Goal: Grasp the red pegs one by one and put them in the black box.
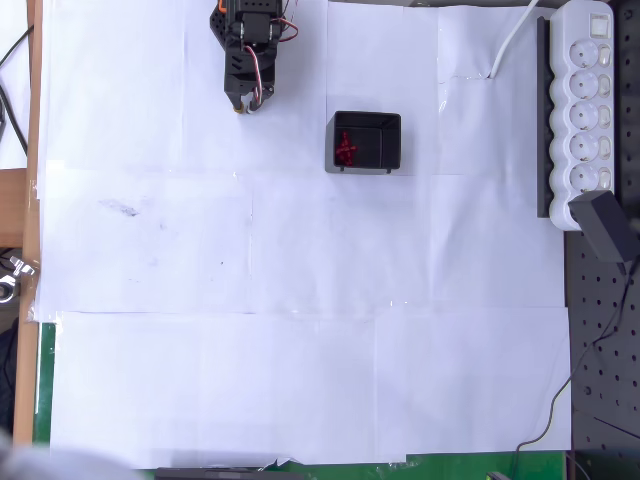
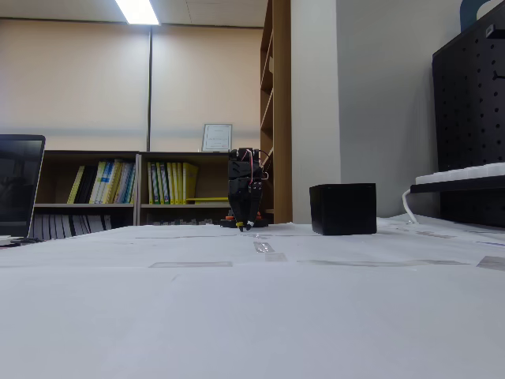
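Observation:
The black box (image 1: 366, 141) sits on the white paper at the upper middle of the overhead view; in the fixed view the black box (image 2: 342, 208) stands right of the arm. Several red pegs (image 1: 345, 149) lie clustered in the box's left part. My gripper (image 1: 240, 102) hangs folded at the top of the overhead view, left of the box and apart from it, its tips pointing down close to the paper. In the fixed view the gripper (image 2: 246, 227) looks shut with nothing in it.
White paper sheets (image 1: 300, 300) cover the table. A white power strip (image 1: 585, 100) on a black rail lies along the right edge, with a black adapter (image 1: 605, 225) below it. A black pegboard (image 1: 600, 360) fills the lower right corner.

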